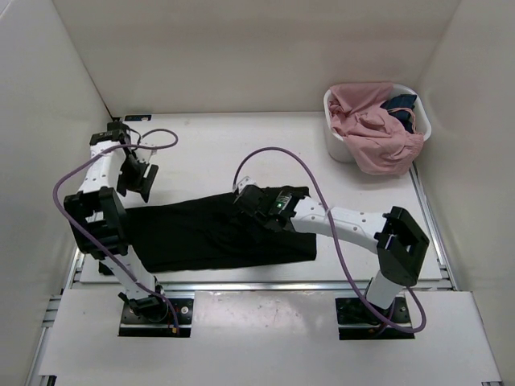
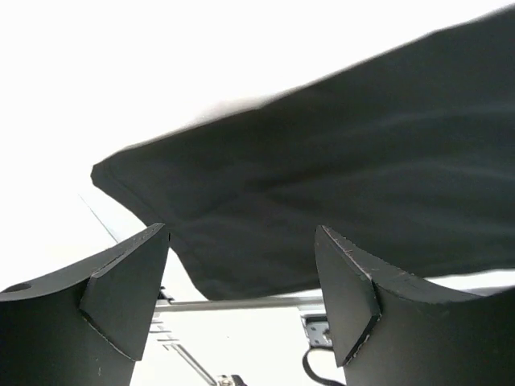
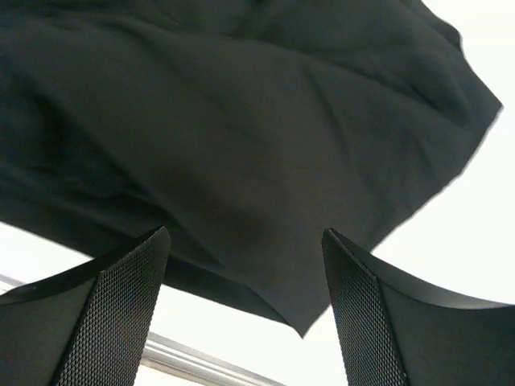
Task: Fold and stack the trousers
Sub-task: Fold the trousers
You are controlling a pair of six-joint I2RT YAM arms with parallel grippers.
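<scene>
- Trousers, the pair in plain black soft matte fabric, lie as a broad flat band on the white table, left of centre and towards the near edge. I judge them folded at least once.
- My left gripper hangs over the far left corner of the band. Its black fingers stand wide apart with nothing between them, and the cloth lies below.
- My right gripper is well above the right part of the band, by the corner there. Its jaws are also spread wide and hold nothing.
- First risk: if I go down and close on the corners, I may catch only the top layer. The soft fabric would then peel open rather than fold over.
- Second risk: the two arms sit at different angles. An uneven lift would skew the band, and the next fold would land crooked.
- Third risk: the right fingers are well above the cloth and do not touch it. A sideways move down at the cloth would drag the fabric and wrinkle it.
- Fourth risk: the near hem lies close to the table's near edge, so a pull towards me could slide it off.
- The round white plastic basket stands at the far right, holding the crumpled pink garment and the small dark blue garment. It is well apart and I see little danger there.
</scene>
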